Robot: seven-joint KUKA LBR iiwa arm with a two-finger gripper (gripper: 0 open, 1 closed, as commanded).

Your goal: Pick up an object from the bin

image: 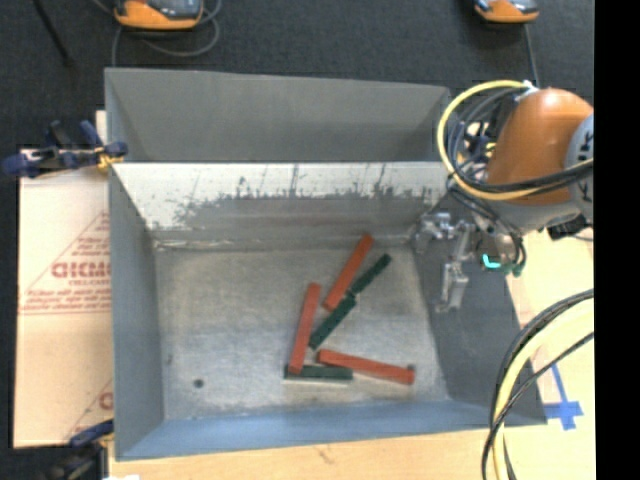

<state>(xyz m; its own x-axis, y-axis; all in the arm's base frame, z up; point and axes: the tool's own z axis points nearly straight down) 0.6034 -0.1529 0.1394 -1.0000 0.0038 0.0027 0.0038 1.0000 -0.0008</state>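
The metal gripper (pixel 455 286) hangs over the sloped right wall of the grey bin (pixel 200 298); whether it is open or closed cannot be told. Flat, straight-edged pieces lie crossed on the scuffed floor, left of it and apart: three red sticks (pixel 349 268) and at least two green sticks (pixel 335 318).

Orange-covered arm (pixel 530 148) at right, end effector (pixel 455 290) down-left of wrist.

A robotics lab: cabled robot arm (pixel 535 143) at a grey metal bin (pixel 280 118).
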